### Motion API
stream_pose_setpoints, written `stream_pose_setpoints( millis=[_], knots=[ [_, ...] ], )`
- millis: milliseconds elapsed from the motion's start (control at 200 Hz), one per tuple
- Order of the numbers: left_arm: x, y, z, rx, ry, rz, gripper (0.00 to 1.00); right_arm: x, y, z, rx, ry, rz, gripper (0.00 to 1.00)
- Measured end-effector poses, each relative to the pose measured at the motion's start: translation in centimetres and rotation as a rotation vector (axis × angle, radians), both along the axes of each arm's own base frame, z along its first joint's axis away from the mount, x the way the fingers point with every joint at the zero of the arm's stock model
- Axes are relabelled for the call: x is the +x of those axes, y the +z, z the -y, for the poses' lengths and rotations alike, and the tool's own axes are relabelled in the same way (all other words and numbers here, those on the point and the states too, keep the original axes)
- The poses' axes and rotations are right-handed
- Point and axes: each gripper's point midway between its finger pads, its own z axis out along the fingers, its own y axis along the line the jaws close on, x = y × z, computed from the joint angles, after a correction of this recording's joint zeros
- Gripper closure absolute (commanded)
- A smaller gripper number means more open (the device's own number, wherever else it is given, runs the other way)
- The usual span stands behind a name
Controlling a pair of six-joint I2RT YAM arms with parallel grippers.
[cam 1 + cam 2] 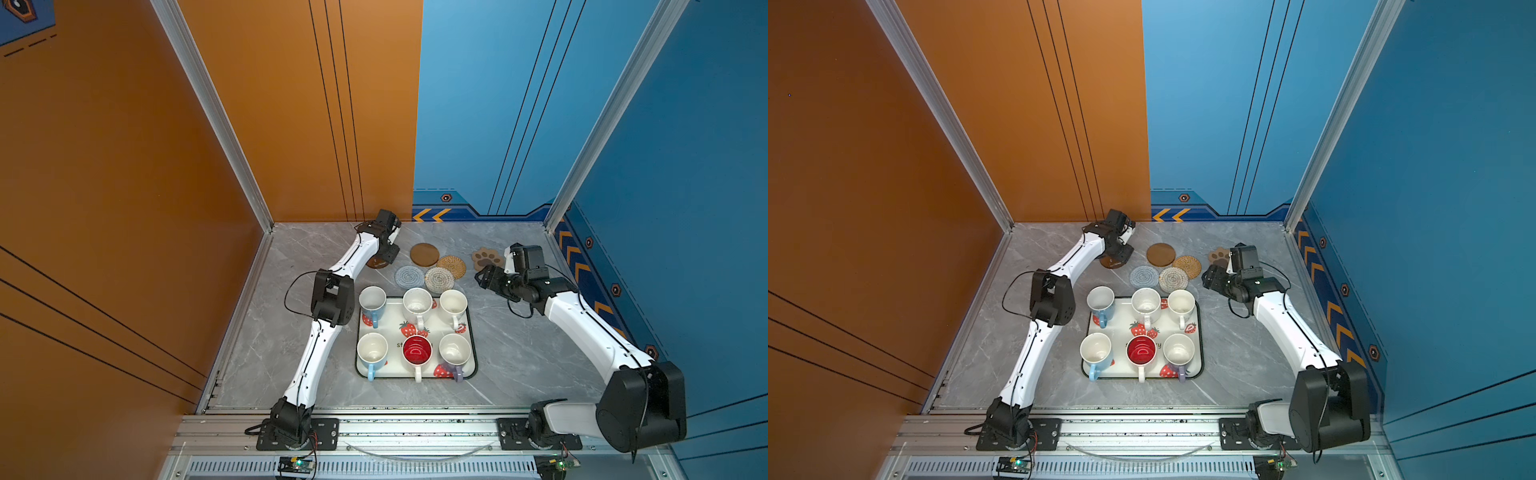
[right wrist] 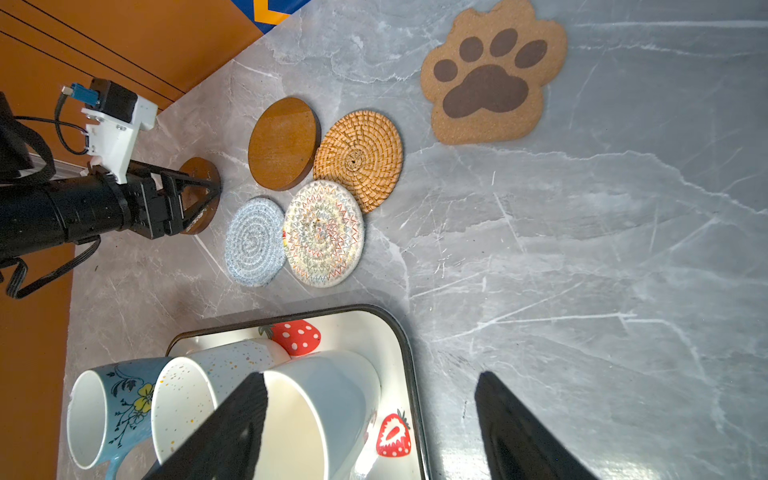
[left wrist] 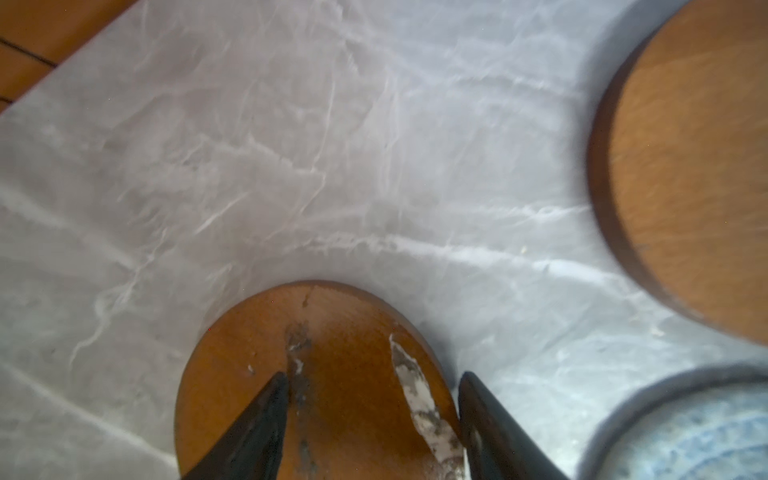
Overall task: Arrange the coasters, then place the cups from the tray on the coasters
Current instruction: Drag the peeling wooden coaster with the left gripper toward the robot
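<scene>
The small brown disc (image 3: 316,365) lies on the grey marble table (image 3: 291,166) at about 11 o'clock from the tray (image 2: 407,353), apart from the other coasters. The left gripper (image 3: 374,376) is down on it with its jaws partly parted. One tip is over the disc's face and the other is at its rim, and I cannot tell whether either presses on it. Nothing looks clamped. At 12 o'clock from the tray the other rounds crowd together: the large brown disc (image 1: 424,254) touches the tan woven coaster (image 1: 451,266). Below these, the cream coaster (image 1: 439,279) lies over the edge of the grey coaster (image 1: 409,276). The paw-print coaster (image 1: 486,258) sits alone at 1 o'clock. All six cups, the red-lined cup (image 1: 417,350) among them, are on the tray, so arranging is not finished. The right gripper (image 2: 370,374) hovers at the tray's 2 o'clock corner, spread wide and empty. The main risk is the uneven bite. If the jaws close from this offset, the thin, flat disc could skid out sideways or tip up on edge. Its face carries pale, flaky patches, which may make the contact less sure. Dragging it toward 3 o'clock would run it into the large brown disc or the grey coaster and shove the cluster. Any overlap left there would give a cup a sloped seat.
</scene>
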Motion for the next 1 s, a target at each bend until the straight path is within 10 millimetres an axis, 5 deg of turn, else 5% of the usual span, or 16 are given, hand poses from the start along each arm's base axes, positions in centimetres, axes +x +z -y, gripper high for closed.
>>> stream_pose_setpoints(
  millis=[496, 997],
  knots=[
    [-0.8, -0.1, -5.6, 0.096, 0.093, -0.043, 0.35, -0.1, 0.3, -0.9, 0.007, 0.025, 0.005, 0.22],
    [-1.3, 0.0, -8.9, 0.124, 0.143, -0.068, 0.36, -0.2, 0.8, -1.6, 0.008, 0.045, 0.014, 0.22]
  ],
)
